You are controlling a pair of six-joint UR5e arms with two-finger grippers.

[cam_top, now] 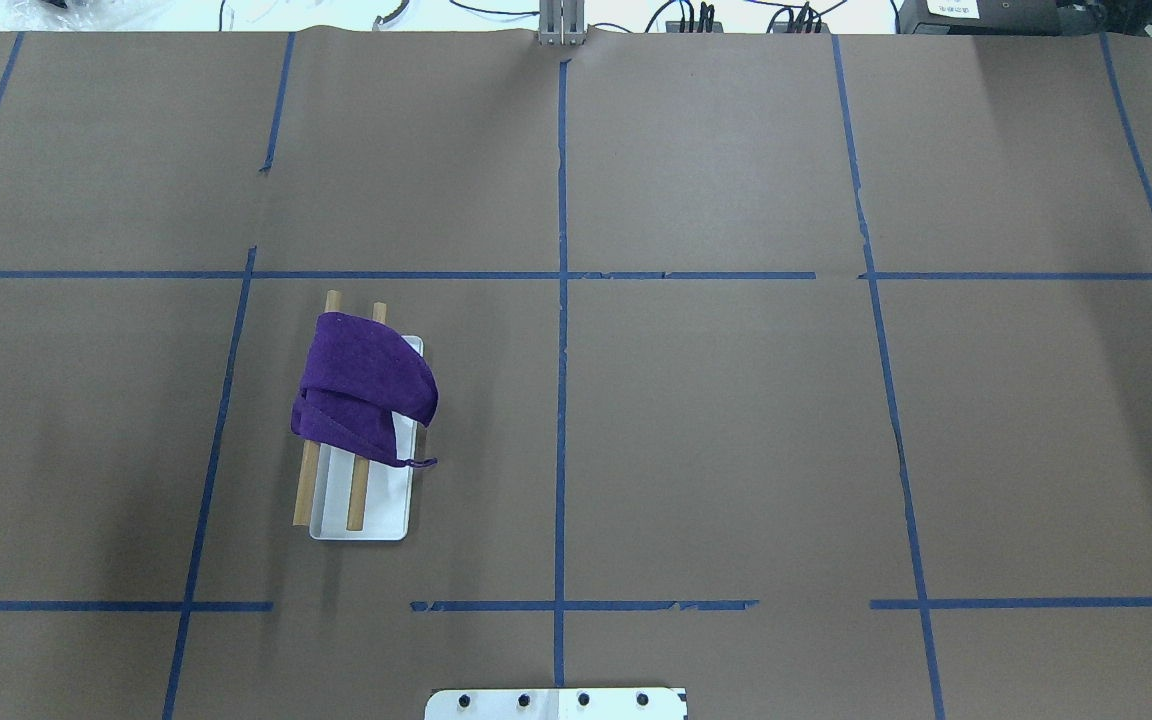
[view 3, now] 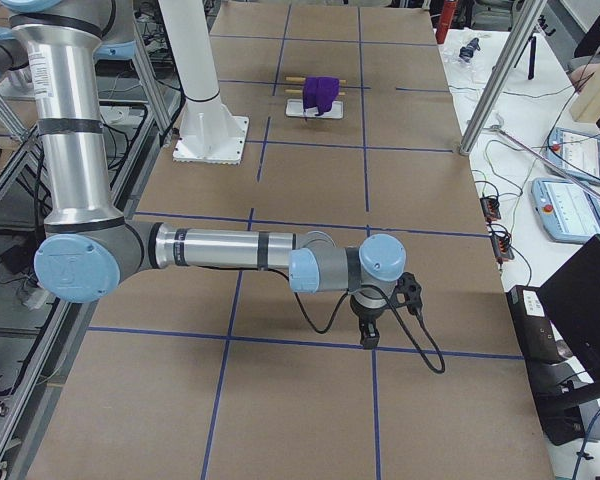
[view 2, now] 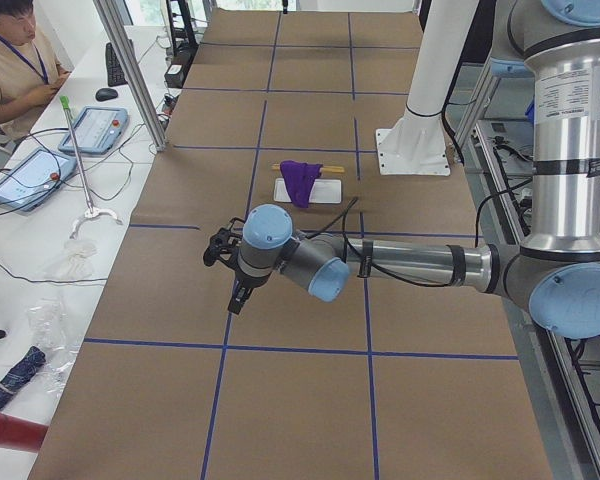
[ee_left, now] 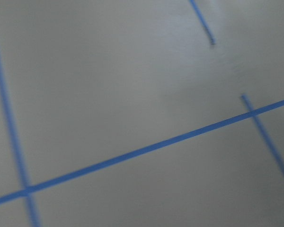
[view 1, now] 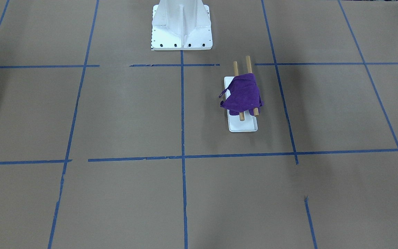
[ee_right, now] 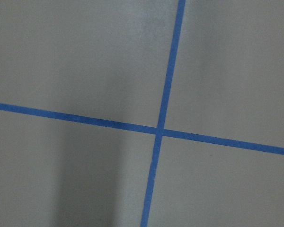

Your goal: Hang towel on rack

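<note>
L tool [view 2: 238, 302] | R tool [view 3: 367, 339] | towel [cam_top: 366, 385] on rack [cam_top: 382, 508] | pedestal [view 1: 181, 26] nr

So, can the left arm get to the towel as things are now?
Probably yes. The towel hangs over the rack on the left half of the table, uncovered, and nothing stands between it and the left arm.

I record a brown surface [cam_top: 716, 440] divided into squares by blue tape lines [cam_top: 561, 400]. A white bolted pedestal [view 1: 181, 31] stands at its edge on my side. On the white bench alongside, a seated operator [view 2: 10, 60] faces a far pendant [view 2: 93, 128] and a near pendant [view 2: 25, 178]. A green-tipped reacher stick [view 2: 77, 160] lies beside them. A red cylinder [view 2: 10, 432] lies at the bench's near end.
</note>
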